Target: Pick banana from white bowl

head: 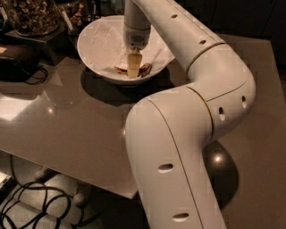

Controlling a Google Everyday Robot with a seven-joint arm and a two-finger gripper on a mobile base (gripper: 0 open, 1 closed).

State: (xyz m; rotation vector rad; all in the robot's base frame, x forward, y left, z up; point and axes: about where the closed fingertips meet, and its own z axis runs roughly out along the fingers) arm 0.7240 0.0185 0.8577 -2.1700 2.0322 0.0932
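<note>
The white bowl (91, 36), lined with crumpled white paper, stands at the back of the brown table (67, 120). The banana (145, 68), small and brown-patched, lies at the bowl's bottom near its front side. My gripper (132, 71) reaches straight down into the bowl and sits on the middle of the banana, hiding that part. Only the banana's two ends show on either side of it. My white arm (214, 85) loops over the table's right half.
A glass jar of nuts (31, 15) stands on a dark stand at the back left, with another jar (78, 11) beside it. A black device with a cable (18, 62) lies left of the bowl. Cables (27, 201) lie on the floor below the table's front edge.
</note>
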